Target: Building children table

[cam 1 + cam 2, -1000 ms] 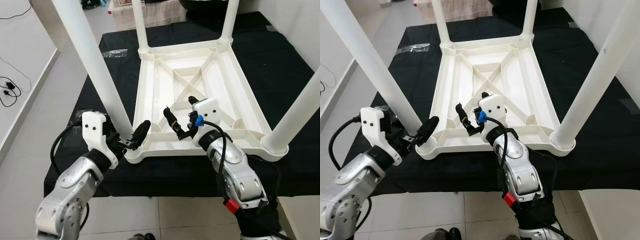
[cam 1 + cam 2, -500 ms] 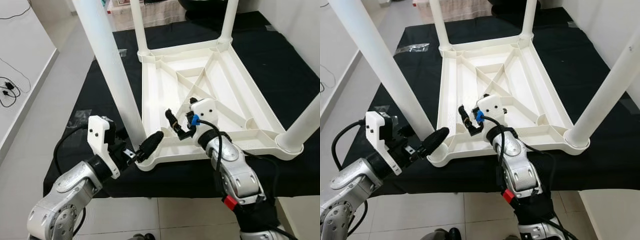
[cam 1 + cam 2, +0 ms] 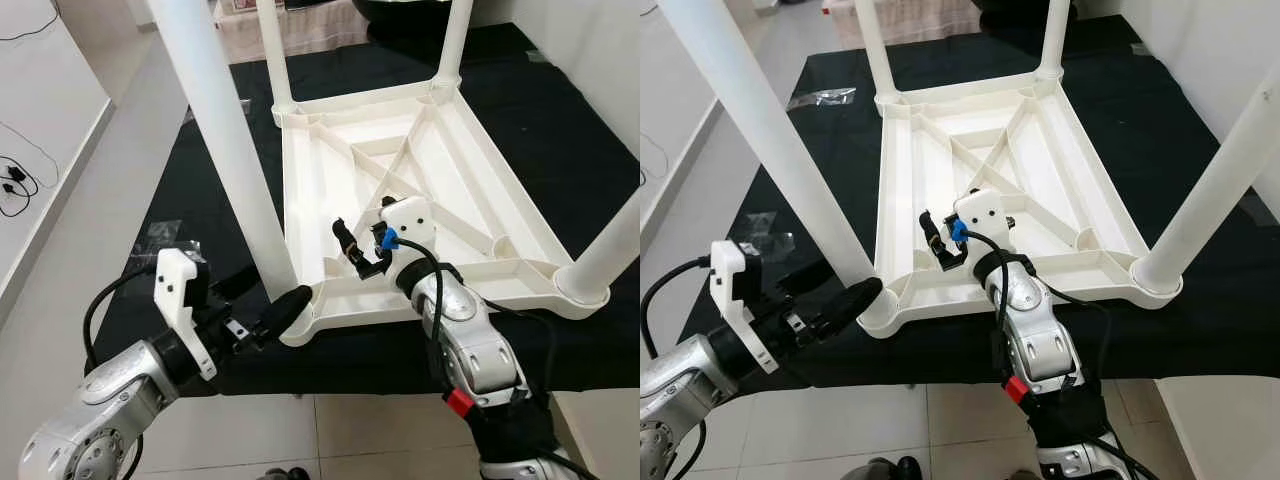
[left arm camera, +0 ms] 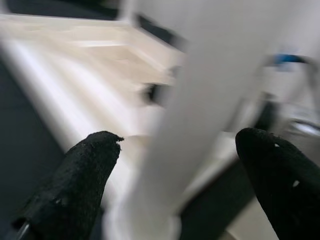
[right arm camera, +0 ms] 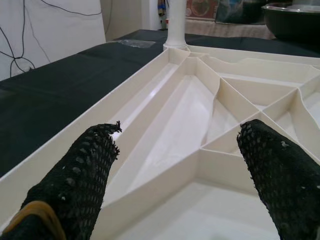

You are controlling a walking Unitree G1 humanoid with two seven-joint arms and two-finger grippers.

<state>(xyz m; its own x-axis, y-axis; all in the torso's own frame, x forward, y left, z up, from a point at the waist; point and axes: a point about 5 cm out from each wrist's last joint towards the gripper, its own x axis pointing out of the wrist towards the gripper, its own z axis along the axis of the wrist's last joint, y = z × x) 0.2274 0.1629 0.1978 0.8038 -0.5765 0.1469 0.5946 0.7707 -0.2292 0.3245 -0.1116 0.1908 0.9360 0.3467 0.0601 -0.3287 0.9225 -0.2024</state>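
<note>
Left wrist view: we see left tool (image 4: 170, 170) spread, straddling near-left upright leg (image 3: 225, 150); right tool (image 3: 362, 240) spread above tabletop (image 3: 420, 190).

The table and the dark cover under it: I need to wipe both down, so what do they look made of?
The table looks like moulded plastic, cream-white with a slight gloss: its underside shows cast ribs and light glints on the legs. The cover looks like black matte cloth or felt, since it gives no shine and hangs over the edge; which of the two is unclear.
</note>
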